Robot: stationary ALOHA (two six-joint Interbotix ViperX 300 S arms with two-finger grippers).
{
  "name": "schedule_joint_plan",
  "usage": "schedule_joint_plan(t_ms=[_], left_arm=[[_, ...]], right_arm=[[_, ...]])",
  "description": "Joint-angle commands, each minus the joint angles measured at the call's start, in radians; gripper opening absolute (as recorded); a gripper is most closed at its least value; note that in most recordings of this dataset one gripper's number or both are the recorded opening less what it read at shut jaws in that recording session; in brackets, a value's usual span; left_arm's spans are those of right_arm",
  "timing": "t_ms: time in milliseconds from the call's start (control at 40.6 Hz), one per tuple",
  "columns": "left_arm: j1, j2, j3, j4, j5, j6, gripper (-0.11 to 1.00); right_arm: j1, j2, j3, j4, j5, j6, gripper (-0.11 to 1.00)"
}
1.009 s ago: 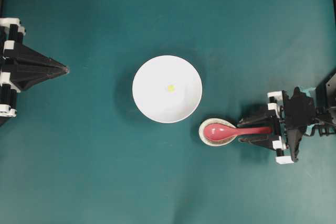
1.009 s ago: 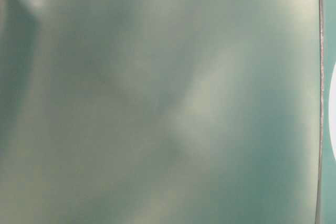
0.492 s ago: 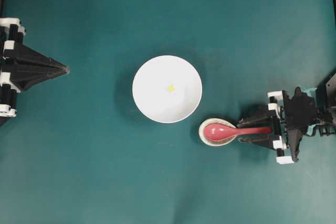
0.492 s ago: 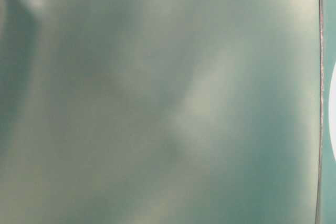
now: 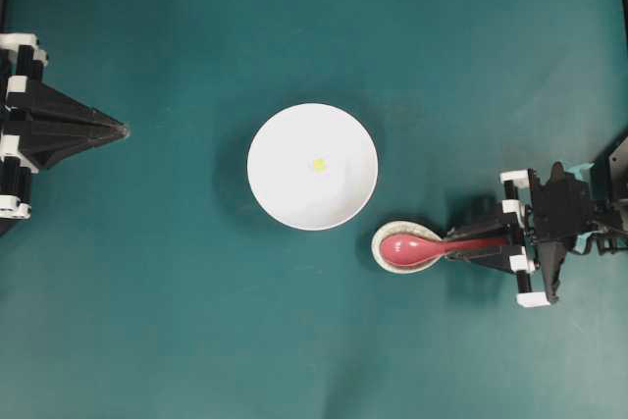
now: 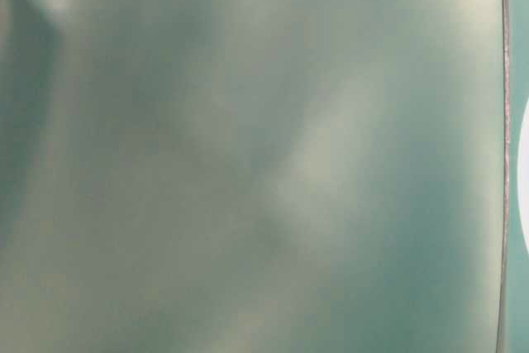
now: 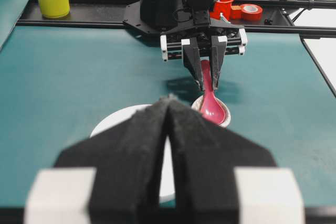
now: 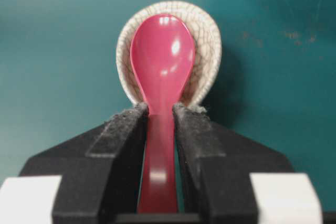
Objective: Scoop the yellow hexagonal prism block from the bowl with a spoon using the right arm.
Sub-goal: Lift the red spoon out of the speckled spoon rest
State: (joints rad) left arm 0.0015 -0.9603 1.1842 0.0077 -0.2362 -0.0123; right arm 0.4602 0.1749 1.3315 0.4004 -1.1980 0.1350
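Grasping the spoon handle, right pincer clenched; left pincer clenched empty; yellow hexagonal prism block unscooped in the bowl

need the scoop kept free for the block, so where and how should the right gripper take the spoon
By the handle, from its free end. The spoon lies with its scoop in the spoon rest and its straight, narrow handle sticking out toward the right gripper. A finger on each long side leaves the scoop free, as now.

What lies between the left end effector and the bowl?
Only bare teal table between left end effector and bowl, per the overhead view.
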Motion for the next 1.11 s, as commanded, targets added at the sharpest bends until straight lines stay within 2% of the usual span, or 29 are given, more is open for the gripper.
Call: schedule_joint_plan(t_ms=[0, 271, 492, 640, 886, 1082], left_arm=[[-0.002, 0.009, -0.018, 0.002, -0.006, 0.000, 0.00], [-0.002, 0.008, -0.018, 0.002, -0.006, 0.000, 0.00], [-0.002, 0.008, -0.018, 0.000, -0.006, -0.002, 0.00], [-0.002, 0.008, -0.018, 0.002, -0.006, -0.002, 0.00], [-0.002, 0.003, -0.020, 0.000, -0.006, -0.002, 0.00], [-0.002, 0.002, -0.020, 0.000, -0.005, -0.002, 0.00]], right_arm=[[0.003, -0.048, -0.002, -0.002, 0.008, -0.002, 0.24], [-0.014, -0.227, -0.008, 0.002, 0.153, -0.018, 0.24], [-0.046, -0.402, -0.037, 0.005, 0.321, -0.104, 0.24], [-0.100, -0.512, -0.078, 0.005, 0.469, -0.164, 0.24], [-0.222, -0.663, -0.193, 0.005, 0.804, -0.258, 0.24], [-0.314, -0.696, -0.290, 0.003, 1.009, -0.285, 0.24]])
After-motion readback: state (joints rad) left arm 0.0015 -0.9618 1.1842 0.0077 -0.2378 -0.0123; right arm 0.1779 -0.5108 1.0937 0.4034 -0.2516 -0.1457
